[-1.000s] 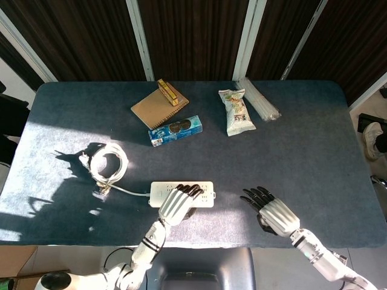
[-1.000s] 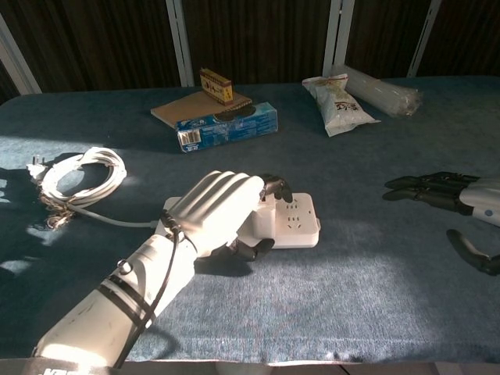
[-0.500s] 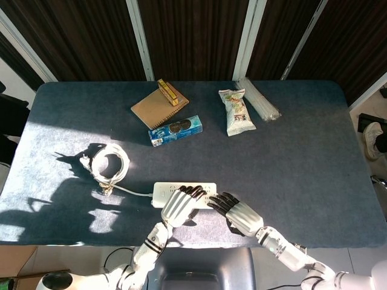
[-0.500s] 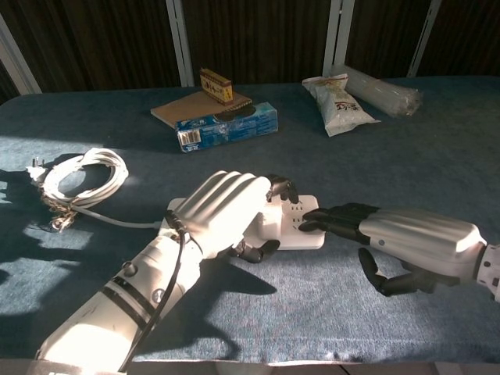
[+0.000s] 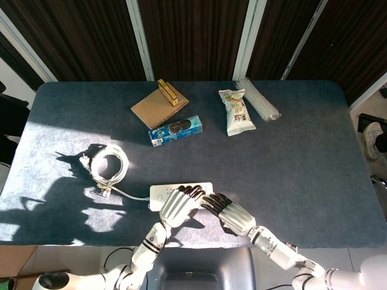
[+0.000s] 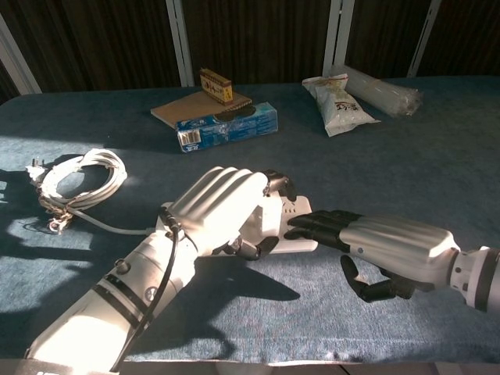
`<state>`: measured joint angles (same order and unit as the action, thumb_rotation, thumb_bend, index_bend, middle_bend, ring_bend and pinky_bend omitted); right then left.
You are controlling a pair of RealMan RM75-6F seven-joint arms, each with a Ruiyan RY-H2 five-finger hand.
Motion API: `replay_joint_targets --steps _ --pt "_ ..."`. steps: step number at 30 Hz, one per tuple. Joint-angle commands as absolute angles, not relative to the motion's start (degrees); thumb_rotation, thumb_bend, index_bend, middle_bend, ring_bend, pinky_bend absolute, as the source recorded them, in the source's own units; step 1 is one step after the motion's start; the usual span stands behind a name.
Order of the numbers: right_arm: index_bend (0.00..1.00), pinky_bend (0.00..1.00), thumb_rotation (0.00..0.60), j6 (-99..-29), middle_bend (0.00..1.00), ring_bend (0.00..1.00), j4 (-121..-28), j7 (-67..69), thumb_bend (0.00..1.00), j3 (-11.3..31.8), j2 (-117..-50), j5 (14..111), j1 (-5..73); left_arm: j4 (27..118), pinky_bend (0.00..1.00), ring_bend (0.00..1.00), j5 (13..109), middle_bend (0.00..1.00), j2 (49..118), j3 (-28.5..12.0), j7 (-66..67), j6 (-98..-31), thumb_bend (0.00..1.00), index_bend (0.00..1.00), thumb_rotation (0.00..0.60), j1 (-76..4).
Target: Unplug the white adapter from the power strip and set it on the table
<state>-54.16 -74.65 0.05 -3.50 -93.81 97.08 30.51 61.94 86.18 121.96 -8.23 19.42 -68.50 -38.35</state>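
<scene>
Power strip [image 5: 181, 194]: white, flat on the blue table [image 5: 302, 145], lower centre of the head view; its cord runs left to a white coiled cable [image 5: 107, 163].

White adapter: visible in the chest view, between the left hand's fingers and thumb.

Left hand [image 6: 219, 209]: laid palm-down over the strip's middle, fingers curled around the white adapter, dark fingertips near the far edge. Whether it merely touches or grips the adapter, I cannot tell.

Right hand [image 6: 391, 248]: at the strip's right end, fingers stretched forward and touching or just short of the strip, thumb hanging below. Holds nothing visible.

Handling, by judgement: the adapter is likely a small, rigid, light plastic block, smooth-sided and held by prong friction. Take it by two opposite side faces and draw straight up while the strip is pinned down; the strip is light and would otherwise lift.

Also present, upper centre: notebook [image 5: 158, 109], blue biscuit box [image 5: 176, 130], snack bag [image 5: 236, 112].
</scene>
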Motion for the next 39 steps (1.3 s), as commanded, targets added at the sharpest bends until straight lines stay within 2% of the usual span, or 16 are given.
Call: replay_joint_targets --steps 1,8,14,20,25,31,34,36,39 --pt "0.09 0.00 0.600 -53.55 0.13 0.00 -75.34 -0.85 0.99 -3.64 -93.59 96.15 30.72 62.54 0.49 0.39 86.18 0.44 121.58 -8.26 19.15 -68.71 0.37 0.36 0.600 -38.22" --pt "0.09 0.00 0.600 -52.88 0.13 0.00 -76.45 -3.18 0.99 -3.67 -93.42 94.04 30.89 64.52 0.50 0.39 87.64 0.44 120.16 -8.83 18.91 -70.67 0.37 0.36 0.600 -38.54" --pt "0.07 0.00 0.600 -58.37 0.13 0.00 -78.96 -2.00 0.99 -3.36 -90.82 95.13 29.77 70.41 0.47 0.38 89.84 0.42 114.46 -9.35 19.29 -74.68 0.37 0.34 0.600 -37.51" --pt "0.06 0.00 0.600 -66.24 0.13 0.00 -84.13 -0.70 0.88 -2.87 -83.76 97.43 27.99 77.97 0.46 0.36 89.19 0.41 104.16 -6.11 18.50 -77.78 0.37 0.32 0.600 -32.05" --pt "0.06 0.00 0.600 -70.74 0.13 0.00 -87.80 -1.09 0.84 -3.38 -77.81 98.75 26.21 81.43 0.45 0.35 86.91 0.39 97.81 -2.44 15.44 -79.15 0.37 0.30 0.600 -26.84" --pt "0.04 0.00 0.600 -73.69 0.13 0.00 -90.75 -3.14 0.82 -4.71 -72.94 99.87 24.08 78.34 0.40 0.33 84.64 0.38 95.50 0.82 10.99 -79.77 0.37 0.29 0.600 -22.03" --pt "0.03 0.00 0.600 -75.00 0.13 0.00 -92.26 -3.73 0.80 -5.30 -71.22 100.28 22.93 74.70 0.32 0.26 82.03 0.32 96.26 1.06 7.56 -77.01 0.37 0.22 0.600 -20.92" --pt "0.02 0.00 0.600 -75.23 0.13 0.00 -92.93 -4.32 0.77 -5.54 -70.48 100.14 22.39 73.21 0.24 0.14 80.92 0.17 96.61 0.61 5.92 -75.45 0.37 0.08 0.600 -20.88" --pt "0.00 0.00 0.600 -74.59 0.13 0.00 -94.53 -5.88 0.67 -5.79 -68.84 98.47 21.47 71.76 0.20 0.01 80.34 0.00 96.90 -0.47 4.96 -75.24 0.37 0.00 0.600 -20.71"
